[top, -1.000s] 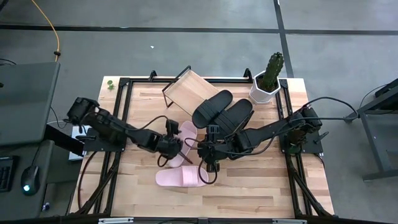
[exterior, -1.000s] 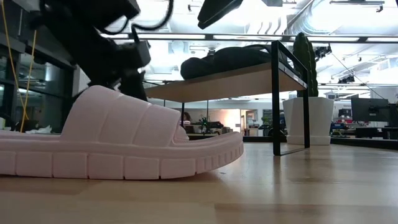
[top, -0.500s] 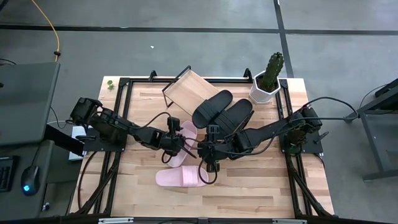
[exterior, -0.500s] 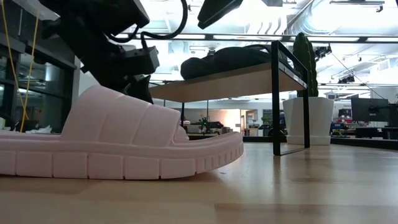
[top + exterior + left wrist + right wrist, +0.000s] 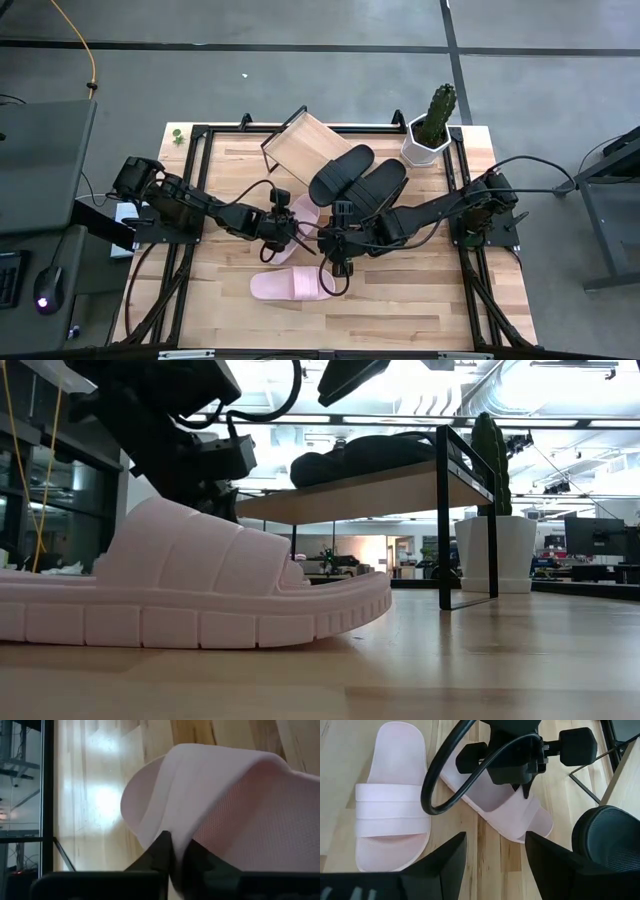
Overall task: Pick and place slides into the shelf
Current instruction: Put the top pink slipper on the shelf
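Two black slides (image 5: 358, 177) lie on the slanted wooden shelf (image 5: 300, 143) at the far middle. One pink slide (image 5: 288, 286) rests sole down near the table's front and fills the low view (image 5: 190, 595). The other pink slide (image 5: 304, 211) lies between it and the shelf, with my left gripper (image 5: 283, 228) shut on its strap. My right gripper (image 5: 338, 262) hovers open just right of both pink slides, holding nothing. My left gripper pinches the edge of the pink slide's wide strap (image 5: 200, 822) between its two fingers (image 5: 162, 851). The fingers come slanting down from the table's left. The slide's sole (image 5: 520, 832) looks to lie on the table.
A white pot with a cactus (image 5: 432, 128) stands at the far right beside the shelf. Black frame rails (image 5: 200, 180) run along the table's left and right sides. Bare wood lies at the near right (image 5: 420, 300).
My left gripper has moved a little toward the table's right onto the farther pink slide and has shut on its strap. The slides have stayed where they were.
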Tool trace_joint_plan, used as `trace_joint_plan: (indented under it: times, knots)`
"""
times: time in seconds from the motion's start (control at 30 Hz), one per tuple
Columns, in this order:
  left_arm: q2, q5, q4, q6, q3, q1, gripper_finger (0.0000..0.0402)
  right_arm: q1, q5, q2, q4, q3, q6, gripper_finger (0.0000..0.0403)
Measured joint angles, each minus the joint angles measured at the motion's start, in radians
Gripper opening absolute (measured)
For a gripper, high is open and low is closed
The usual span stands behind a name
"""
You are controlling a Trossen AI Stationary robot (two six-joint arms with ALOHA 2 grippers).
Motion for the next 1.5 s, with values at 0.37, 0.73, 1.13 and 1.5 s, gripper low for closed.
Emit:
trace_joint_plan:
  times: [0.37, 0.73, 1.13, 1.5]
  knots:
    - [0.000, 0.008, -0.004, 0.000, 0.000, 0.000, 0.0012, 0.000, 0.001, 0.000, 0.000, 0.000, 0.000, 0.0193]
    - [0.000, 0.011, -0.006, 0.015, 0.000, -0.001, 0.0005, 0.000, 0.001, 0.000, 0.000, 0.000, 0.000, 0.0193]
    - [0.000, 0.028, -0.154, -0.005, 0.113, -0.062, 0.0008, 0.000, 0.006, 0.000, -0.001, 0.000, -0.001, 0.0193]
    - [0.000, -0.057, -0.330, -0.084, 0.185, -0.100, 0.0003, 0.023, 0.138, 0.000, 0.000, 0.000, -0.046, 0.0193]
